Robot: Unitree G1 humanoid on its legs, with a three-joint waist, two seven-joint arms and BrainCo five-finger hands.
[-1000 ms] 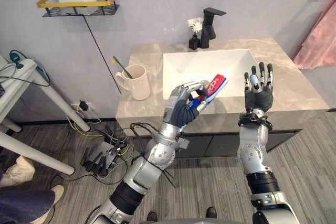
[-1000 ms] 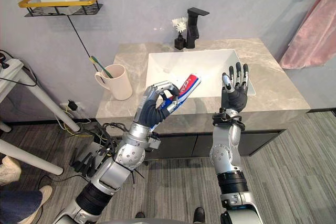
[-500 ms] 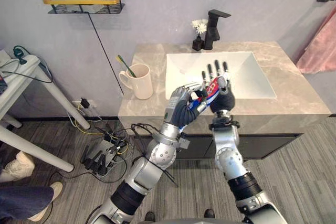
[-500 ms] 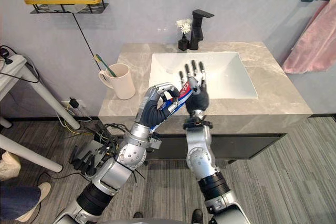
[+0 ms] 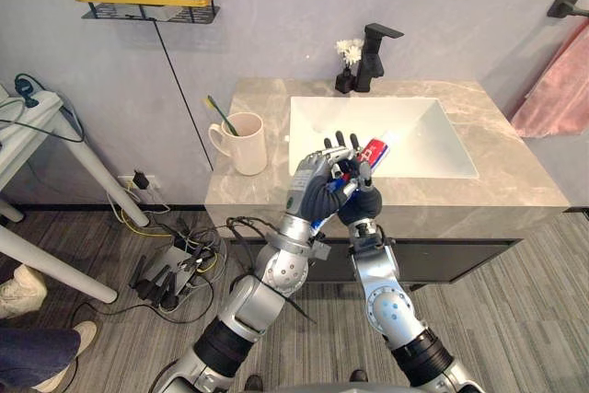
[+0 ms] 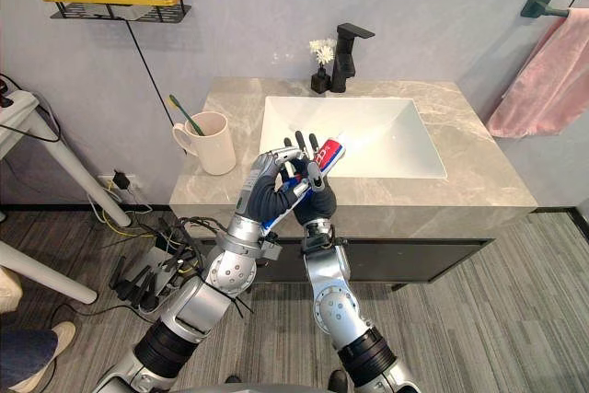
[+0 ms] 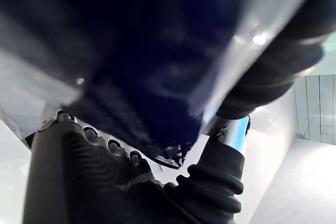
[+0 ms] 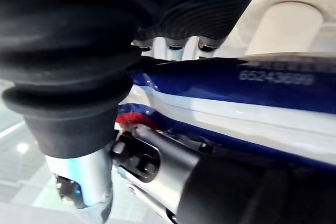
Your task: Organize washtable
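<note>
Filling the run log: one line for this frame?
left hand: shut on toothpaste tube | right hand: closing on tube | tube: in air over counter front edge | mug: holds toothbrush

Soft, even light falls from above in the eye views. The white sink is the brightest spot, with a pale sheen on its slope. The cabinet under the bench edge lies in shadow. Both wrist views have bright patches, and the tube catches light along its white band.

Grey wall behind, grey plank floor below, pink towel hanging at right.
</note>
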